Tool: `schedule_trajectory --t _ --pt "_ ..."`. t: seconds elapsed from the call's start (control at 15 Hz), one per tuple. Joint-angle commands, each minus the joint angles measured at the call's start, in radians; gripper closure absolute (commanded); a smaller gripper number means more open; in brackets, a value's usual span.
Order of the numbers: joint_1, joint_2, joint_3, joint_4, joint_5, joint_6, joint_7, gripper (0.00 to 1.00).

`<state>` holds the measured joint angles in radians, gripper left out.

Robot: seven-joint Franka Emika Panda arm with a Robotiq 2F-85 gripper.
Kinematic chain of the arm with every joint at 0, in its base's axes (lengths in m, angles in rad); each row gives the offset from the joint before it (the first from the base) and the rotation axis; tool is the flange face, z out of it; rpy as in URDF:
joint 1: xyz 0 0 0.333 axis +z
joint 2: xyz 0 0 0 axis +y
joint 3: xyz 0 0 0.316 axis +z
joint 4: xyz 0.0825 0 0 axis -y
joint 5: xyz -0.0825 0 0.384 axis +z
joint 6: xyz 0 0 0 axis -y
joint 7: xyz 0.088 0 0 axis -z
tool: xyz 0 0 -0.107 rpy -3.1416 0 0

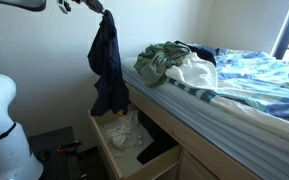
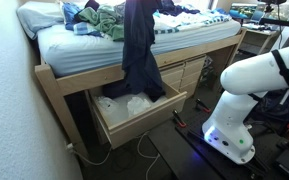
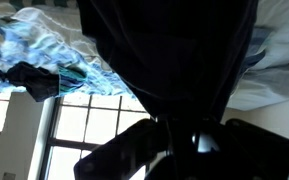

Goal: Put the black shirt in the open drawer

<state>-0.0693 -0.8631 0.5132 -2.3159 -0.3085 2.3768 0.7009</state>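
The black shirt (image 1: 108,62) hangs from my gripper (image 1: 101,12) high above the open drawer (image 1: 109,150). In an exterior view the shirt (image 2: 141,50) drapes down in front of the bed frame, its hem level with the drawer (image 2: 144,118), which holds white cloth. In the wrist view the dark shirt (image 3: 169,60) fills the middle, pinched between my gripper's fingers (image 3: 174,135). The gripper is shut on the shirt.
The bed (image 1: 234,95) with a striped blue sheet carries a pile of clothes (image 1: 174,60). The wooden bed frame (image 2: 69,85) stands over the drawer. The robot base (image 2: 244,100) stands on a black table top beside cables (image 2: 184,135). A window (image 3: 44,125) shows in the wrist view.
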Motion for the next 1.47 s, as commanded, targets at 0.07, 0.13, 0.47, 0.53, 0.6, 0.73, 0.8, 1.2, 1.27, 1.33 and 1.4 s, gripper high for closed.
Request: schedule_trajectory --t 0.07,0.13,0.47,0.53,0.6,0.73,0.8,1.2,1.27,1.33,1.4 --pt "0.015 -0.015 0.008 -0.177 0.038 0.189 0.061 0.98" --pt "0.019 -0.012 0.013 -0.210 0.049 0.217 0.067 0.98" --pt "0.043 -0.001 0.033 -0.339 0.111 0.290 0.067 0.98" --pt "0.046 -0.002 0.036 -0.362 0.124 0.306 0.070 0.98" --pt "0.050 -0.002 0.040 -0.382 0.137 0.316 0.074 0.98" --pt "0.061 0.006 0.047 -0.418 0.165 0.339 0.077 0.98" --pt "0.065 0.012 0.052 -0.432 0.179 0.346 0.078 0.98" --pt "0.119 0.094 0.072 -0.464 0.271 0.314 0.071 0.98" --pt "0.132 0.109 0.068 -0.466 0.287 0.310 0.072 0.98" --pt "0.142 0.125 0.066 -0.466 0.300 0.305 0.071 0.98" --pt "0.152 0.142 0.063 -0.467 0.310 0.298 0.069 0.98"
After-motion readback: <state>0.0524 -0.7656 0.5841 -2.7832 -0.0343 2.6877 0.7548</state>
